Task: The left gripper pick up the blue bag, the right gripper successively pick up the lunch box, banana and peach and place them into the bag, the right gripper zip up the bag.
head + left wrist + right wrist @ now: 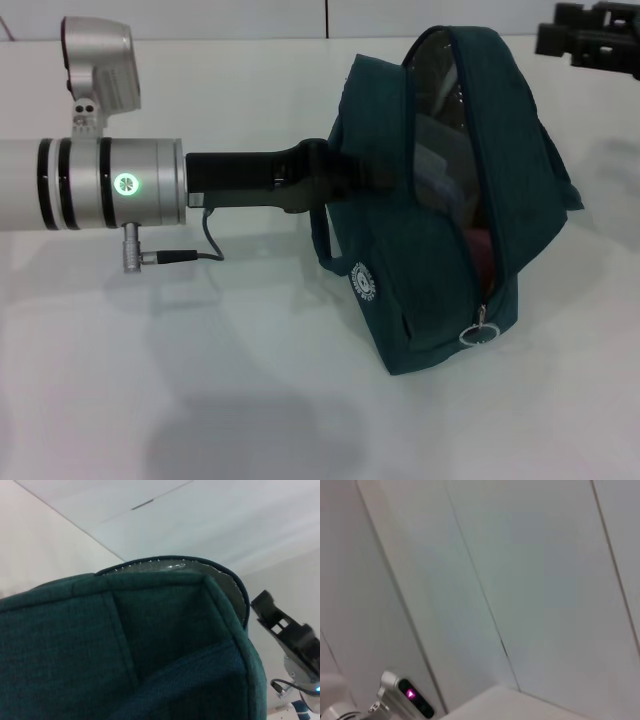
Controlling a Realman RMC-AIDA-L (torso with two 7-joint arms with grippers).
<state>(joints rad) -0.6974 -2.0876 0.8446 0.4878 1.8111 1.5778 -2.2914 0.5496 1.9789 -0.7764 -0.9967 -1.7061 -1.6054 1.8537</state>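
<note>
Three camera views — one from the head, one from each wrist.

The head view looks forward and down over the white surface point(150, 400), at middle distance: the left arm's gripper point(350, 178) enters from the left and the blue bag point(440, 250) stands at centre, while the right gripper point(590, 38) shows at the far right corner. The left wrist view sits very close against the bag's fabric point(100, 650), which fills most of the field, and faces past it toward the wall; it shares with the head view the bag's lined rim and the right gripper point(285, 627), seen farther off. The right wrist view faces away — only wall panels and part of an arm point(402, 700) appear.
</note>
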